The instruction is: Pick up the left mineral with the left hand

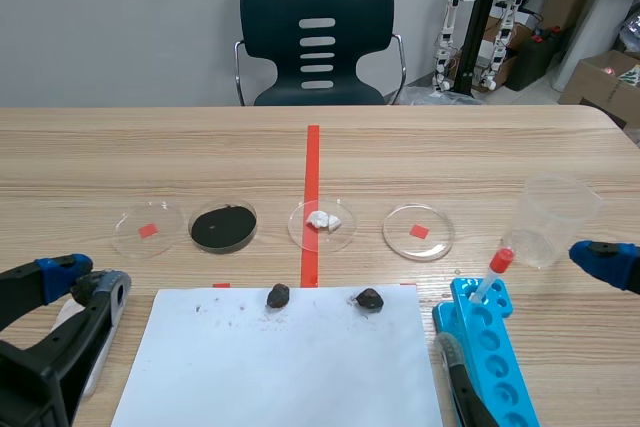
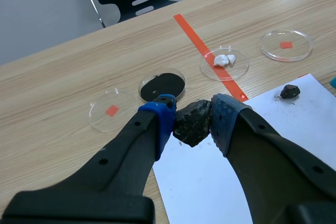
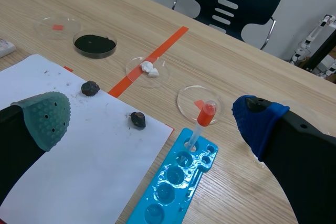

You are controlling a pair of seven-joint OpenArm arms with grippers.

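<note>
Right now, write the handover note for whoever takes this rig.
Left claw: closed on the left mineral, at the near left, short of the white paper sheet.
Right claw: open, empty, beside the blue plastic tube rack.
Two other dark minerals lie near the sheet's far edge.
Done: left mineral gripped.
To do: keep hold of the left mineral.

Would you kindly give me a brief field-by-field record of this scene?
left tool: closed on the left mineral, low at the table's left, short of the paper
right tool: open, by the rack
left mineral: off the paper, gripped
right mineral: on the paper
dishes: four in a row beyond the paper
rack: blue, holds one red-capped tube
cup: clear, right of the dishes
</note>
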